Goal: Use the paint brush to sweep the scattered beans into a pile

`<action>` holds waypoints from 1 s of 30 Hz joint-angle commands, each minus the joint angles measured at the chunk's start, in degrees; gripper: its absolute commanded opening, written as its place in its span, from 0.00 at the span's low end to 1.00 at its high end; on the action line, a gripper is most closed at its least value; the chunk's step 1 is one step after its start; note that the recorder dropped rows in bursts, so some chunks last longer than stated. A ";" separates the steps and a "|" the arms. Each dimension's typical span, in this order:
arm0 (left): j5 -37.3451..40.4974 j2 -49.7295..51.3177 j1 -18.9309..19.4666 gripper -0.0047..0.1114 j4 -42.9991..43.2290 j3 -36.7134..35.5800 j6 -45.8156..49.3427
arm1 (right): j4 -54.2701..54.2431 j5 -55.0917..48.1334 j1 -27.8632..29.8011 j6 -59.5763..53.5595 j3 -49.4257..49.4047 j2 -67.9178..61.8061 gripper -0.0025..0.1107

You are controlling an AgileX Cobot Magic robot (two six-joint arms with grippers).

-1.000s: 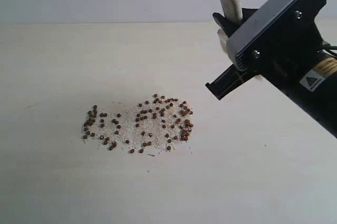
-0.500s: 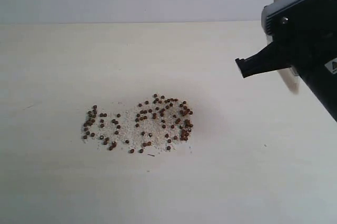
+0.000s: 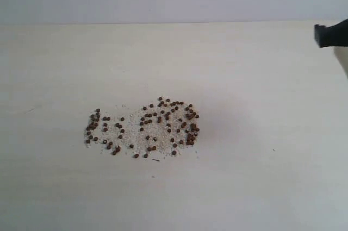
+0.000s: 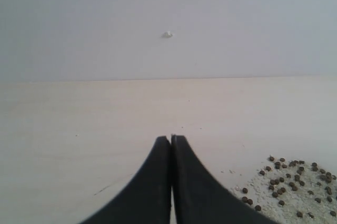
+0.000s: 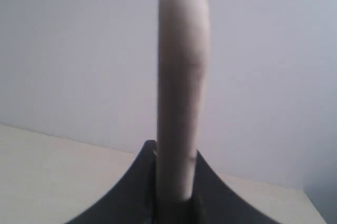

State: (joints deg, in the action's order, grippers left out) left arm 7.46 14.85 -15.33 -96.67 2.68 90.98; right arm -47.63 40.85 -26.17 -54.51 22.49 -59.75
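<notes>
Well: tiny round reddish-brown beans (image 3: 142, 129), whitish crumbs among them, lie loosely spread mid pale table (image 3: 261, 176). Our right gripper (image 5: 174, 153) clamps pale wooden handle of paint brush (image 5: 181, 76), well apart from beans, likely leaving bristles free for sweeping; bristles unseen. Our left gripper (image 4: 171, 145) pinched together, empty, high above table.

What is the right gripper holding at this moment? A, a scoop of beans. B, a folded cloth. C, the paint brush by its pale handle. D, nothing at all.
C: in the right wrist view, the right gripper is closed on the paint brush, and the pale handle stands out from between its fingers.
</notes>
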 commanded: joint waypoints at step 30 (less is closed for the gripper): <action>-0.17 -0.27 -0.09 0.04 0.33 -0.13 0.28 | 95.70 4.78 23.20 75.68 0.50 -11.46 0.02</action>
State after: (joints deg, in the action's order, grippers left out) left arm 7.46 14.85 -15.33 -96.67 2.68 90.98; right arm 48.94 43.85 -1.89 24.73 20.97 -64.90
